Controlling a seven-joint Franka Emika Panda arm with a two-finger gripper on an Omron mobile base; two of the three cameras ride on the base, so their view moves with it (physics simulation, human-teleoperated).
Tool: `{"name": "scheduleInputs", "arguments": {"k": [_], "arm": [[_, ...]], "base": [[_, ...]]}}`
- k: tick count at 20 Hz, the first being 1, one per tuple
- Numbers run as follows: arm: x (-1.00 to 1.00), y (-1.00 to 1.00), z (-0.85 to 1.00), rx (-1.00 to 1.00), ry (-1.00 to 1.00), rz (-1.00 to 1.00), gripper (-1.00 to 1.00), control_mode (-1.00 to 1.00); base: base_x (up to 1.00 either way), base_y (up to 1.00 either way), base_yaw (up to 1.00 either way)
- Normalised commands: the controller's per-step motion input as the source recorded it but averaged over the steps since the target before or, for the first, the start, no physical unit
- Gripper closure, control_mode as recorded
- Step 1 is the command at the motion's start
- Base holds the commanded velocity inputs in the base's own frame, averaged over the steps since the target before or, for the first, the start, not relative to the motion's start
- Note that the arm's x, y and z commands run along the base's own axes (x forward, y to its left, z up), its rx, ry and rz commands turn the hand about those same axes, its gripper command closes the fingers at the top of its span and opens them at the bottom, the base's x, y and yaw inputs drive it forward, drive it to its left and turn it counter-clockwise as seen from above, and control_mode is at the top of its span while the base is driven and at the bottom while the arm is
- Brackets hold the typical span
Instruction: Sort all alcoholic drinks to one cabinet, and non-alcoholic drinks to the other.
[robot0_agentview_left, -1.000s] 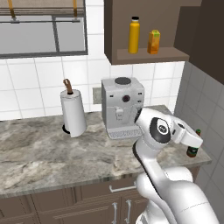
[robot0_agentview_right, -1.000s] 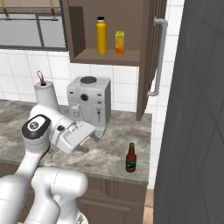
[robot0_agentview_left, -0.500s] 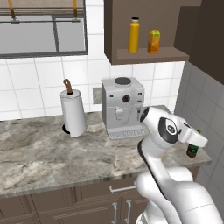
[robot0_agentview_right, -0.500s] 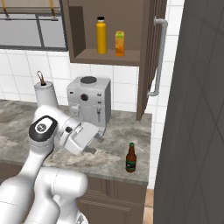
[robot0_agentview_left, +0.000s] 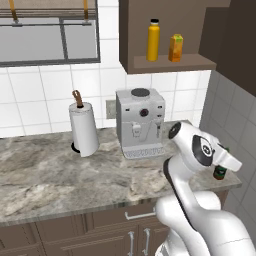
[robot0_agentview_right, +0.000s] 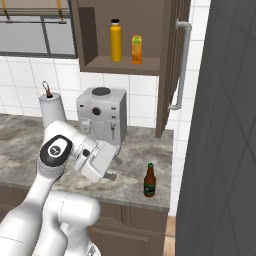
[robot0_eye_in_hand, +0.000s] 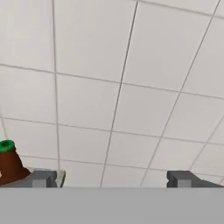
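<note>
While the arm leans low over the marble counter (robot0_agentview_right: 140, 145), its gripper (robot0_eye_in_hand: 113, 178) has both fingers spread wide with nothing between them, facing the tiled wall. The brown beer bottle (robot0_agentview_right: 149, 180) stands upright near the counter's front right corner, just right of the gripper and apart from it. Up in the open cabinet (robot0_agentview_right: 125, 64), the yellow-orange bottle (robot0_agentview_right: 116, 40) and juice carton (robot0_agentview_right: 137, 49) stand side by side above the coffee machine (robot0_agentview_right: 102, 115).

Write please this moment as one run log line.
gripper: open, empty | beer bottle: upright on counter, not gripped | yellow-orange bottle, juice carton: on open cabinet shelf
</note>
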Motion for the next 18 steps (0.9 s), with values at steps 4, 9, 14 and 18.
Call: {"name": "scheduleInputs", "arguments": {"k": [4,9,14,18], "arm": [[0.07,-0.02,-0.24,0.04,-0.19,0.0,-1.0,-1.0],[0.12,-0.03,-0.16,0.04,-0.17,0.02,-1.0,-1.0],[0.09,-0.01,-0.11,0.02,-0.11,0.01,-1.0,-1.0],[0.06,-0.05,-0.06,0.0,0.0,0.0,-1.0,-1.0]], "base": [[0.0,0.0,0.0],[0.0,0.0,0.0],[0.0,0.0,0.0],[0.0,0.0,0.0]]}}
